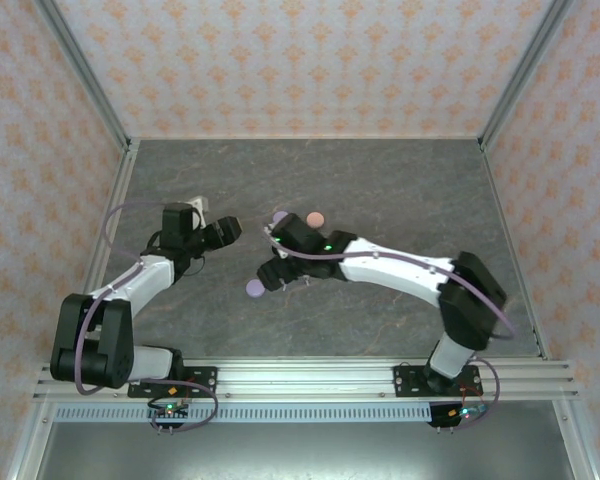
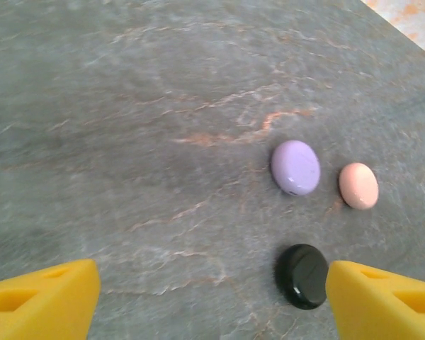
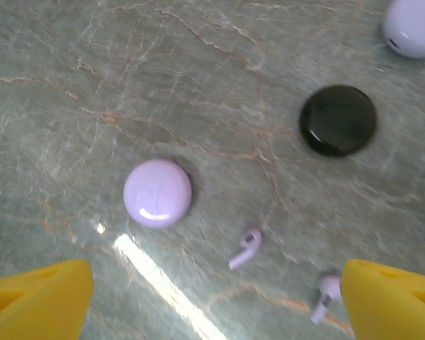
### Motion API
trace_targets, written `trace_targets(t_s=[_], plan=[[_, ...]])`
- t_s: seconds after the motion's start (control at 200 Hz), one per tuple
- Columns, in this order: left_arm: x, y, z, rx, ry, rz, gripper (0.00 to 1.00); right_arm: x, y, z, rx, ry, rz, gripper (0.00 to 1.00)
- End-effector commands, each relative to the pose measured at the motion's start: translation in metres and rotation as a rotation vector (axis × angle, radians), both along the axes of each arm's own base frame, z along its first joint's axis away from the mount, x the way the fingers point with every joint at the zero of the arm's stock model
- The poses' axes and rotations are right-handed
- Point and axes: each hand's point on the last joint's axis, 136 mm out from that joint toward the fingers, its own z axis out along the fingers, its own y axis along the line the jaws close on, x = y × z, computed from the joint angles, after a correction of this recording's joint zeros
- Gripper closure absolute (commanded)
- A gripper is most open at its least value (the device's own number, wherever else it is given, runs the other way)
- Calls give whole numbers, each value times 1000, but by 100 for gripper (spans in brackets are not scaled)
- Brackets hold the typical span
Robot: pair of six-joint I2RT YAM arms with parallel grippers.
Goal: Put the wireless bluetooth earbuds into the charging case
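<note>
Grey marbled table [image 1: 380, 180] was noted. The left gripper [image 2: 212, 304] was found spread wide, with nothing held. The black case [image 2: 302, 275] was seen just beside one yellow fingertip; contact could not be determined. The right gripper [image 3: 212, 304] was likewise spread wide and empty. A lavender case [image 3: 157, 193] was recorded left of the black case. Two lavender earbuds [image 3: 245, 248] were found loose on the table, nearer the right gripper than the black case.

From above and behind we overlook the whole bench [image 1: 380, 180]; both wrist cameras hang close over it, facing down aslant, and share the black case [image 2: 302, 275] between them.
</note>
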Motion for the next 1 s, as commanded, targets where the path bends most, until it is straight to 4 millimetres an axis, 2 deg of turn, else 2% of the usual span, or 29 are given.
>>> trace_targets(t_s=[0.0, 0.205, 0.38, 0.706, 0.996], plan=[[-10, 16, -3, -28, 20, 76, 16, 0, 9, -16, -97, 39, -51, 13], [-21, 42, -8, -3, 33, 173, 13, -2, 40, -44, -106, 125, -165, 20], [-24, 51, -10, 13, 36, 196, 12, -4, 54, -71, -164, 156, -190, 25], [-27, 51, -17, 1, 42, 209, 11, -1, 47, -103, -276, 166, -225, 32], [-26, 49, -16, -8, 42, 202, 10, -12, 39, -110, -339, 168, -202, 43]])
